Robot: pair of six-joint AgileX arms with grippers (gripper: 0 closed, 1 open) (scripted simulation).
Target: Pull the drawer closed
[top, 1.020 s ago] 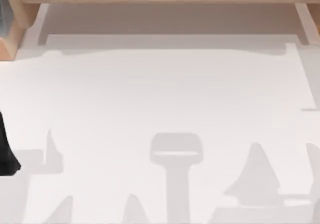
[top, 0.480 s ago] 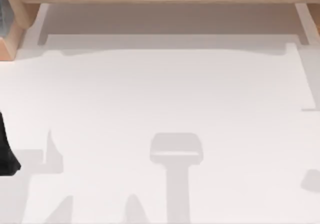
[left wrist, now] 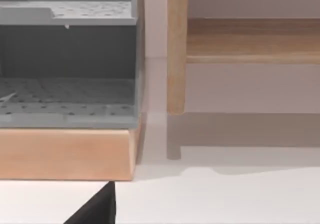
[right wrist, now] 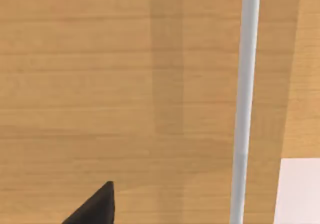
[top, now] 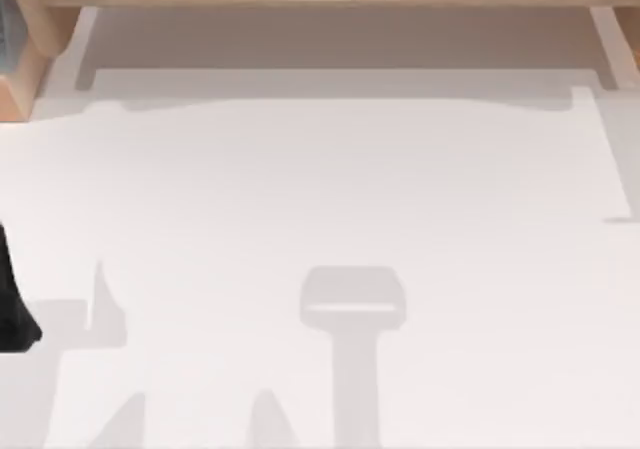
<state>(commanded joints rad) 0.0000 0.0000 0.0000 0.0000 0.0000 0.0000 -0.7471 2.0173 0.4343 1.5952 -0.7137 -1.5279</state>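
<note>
White table (top: 320, 219), wooden shelf at far edge, its shadow on the table

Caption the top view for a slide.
Light-wood shelf board along the far edge; left arm parked at the table's left side.

Bright even light, soft grey shadows on table (top: 320, 189)

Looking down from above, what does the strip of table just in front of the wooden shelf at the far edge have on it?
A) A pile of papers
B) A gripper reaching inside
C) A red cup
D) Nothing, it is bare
D: in the top view the strip of table shows the shelf's plain beige-grey shadow between thin white lit strips, in front of the long light-wood board, with no object on it.
</note>
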